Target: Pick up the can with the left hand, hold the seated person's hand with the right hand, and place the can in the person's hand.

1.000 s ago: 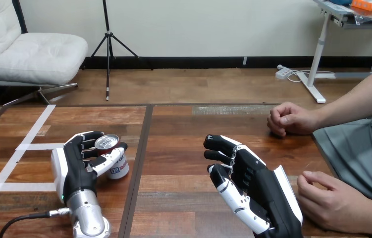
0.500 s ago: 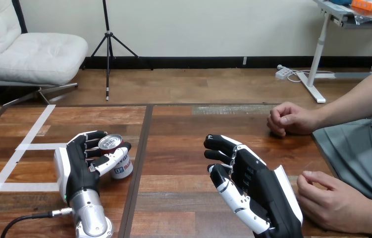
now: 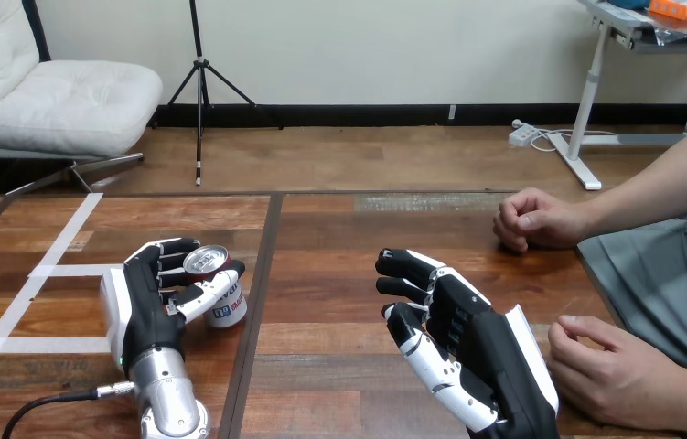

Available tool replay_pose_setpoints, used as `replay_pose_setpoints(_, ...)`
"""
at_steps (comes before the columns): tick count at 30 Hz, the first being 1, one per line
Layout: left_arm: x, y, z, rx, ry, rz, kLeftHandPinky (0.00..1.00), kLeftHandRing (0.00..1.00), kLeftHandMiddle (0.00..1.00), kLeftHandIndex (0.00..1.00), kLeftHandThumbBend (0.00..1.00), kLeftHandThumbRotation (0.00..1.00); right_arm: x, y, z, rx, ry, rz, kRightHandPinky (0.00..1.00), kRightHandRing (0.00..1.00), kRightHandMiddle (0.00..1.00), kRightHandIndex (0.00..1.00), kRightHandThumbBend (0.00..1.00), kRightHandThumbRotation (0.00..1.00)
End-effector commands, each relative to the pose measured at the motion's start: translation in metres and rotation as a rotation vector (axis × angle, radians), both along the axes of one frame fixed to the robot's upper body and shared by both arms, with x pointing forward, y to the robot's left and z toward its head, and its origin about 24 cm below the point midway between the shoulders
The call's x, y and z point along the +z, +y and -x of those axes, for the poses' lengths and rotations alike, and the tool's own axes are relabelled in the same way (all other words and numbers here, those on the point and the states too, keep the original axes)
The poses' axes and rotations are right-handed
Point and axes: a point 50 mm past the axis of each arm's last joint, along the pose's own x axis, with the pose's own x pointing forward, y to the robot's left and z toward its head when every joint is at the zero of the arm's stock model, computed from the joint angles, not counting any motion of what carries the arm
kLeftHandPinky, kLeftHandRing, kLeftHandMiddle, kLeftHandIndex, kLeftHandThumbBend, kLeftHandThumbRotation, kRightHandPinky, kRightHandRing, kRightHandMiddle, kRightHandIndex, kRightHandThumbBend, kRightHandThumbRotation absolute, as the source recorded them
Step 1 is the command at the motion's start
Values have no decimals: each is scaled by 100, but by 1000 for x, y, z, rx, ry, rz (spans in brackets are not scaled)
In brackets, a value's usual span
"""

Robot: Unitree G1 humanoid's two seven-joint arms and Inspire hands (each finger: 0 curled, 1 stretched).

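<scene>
- Here, a wooden table fills the lower view, with the robot's arms reaching in from below and a seated person at the right edge.
- The robot's right hand hovers over the middle of the table, fingers loosely spread and holding nothing. It is well apart from the person's farther hand and has not yet taken either hand. Reaching in too fast could knock the person's knuckles rather than cradle them.
- The person's nearer hand rests at the lower right, just beside the back of the robot's right hand, fingers curled under. The person's farther hand lies at the table's right side, also loosely closed. Neither palm faces up, so a can brought over now would likely have nowhere to sit and could roll off.
- The robot's left hand is at the table's left, fingers wrapped behind the can and thumb across its front, clamped on it.
- The small drinks can sits in that grasp, leaning a little, its base at or just above the wood; which one cannot be told. The hold looks shallow and lopsided, so the can may twist or slip out when it is carried across.
</scene>
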Motion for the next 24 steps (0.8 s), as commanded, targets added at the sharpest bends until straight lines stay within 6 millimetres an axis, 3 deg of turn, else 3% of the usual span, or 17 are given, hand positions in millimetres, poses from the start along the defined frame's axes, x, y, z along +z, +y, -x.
replay_pose_setpoints(1,23,-4,-16,-36,-116,-28,45,53,56,54,65,0,15,4,-7,0,-79,-33,72,79,81,78,41,51)
replay_pose_setpoints(24,27,-5,-16,-46,-159,-26,44,52,55,53,65,0,14,6,-9,-2,-79,-31,73,80,81,78,41,52)
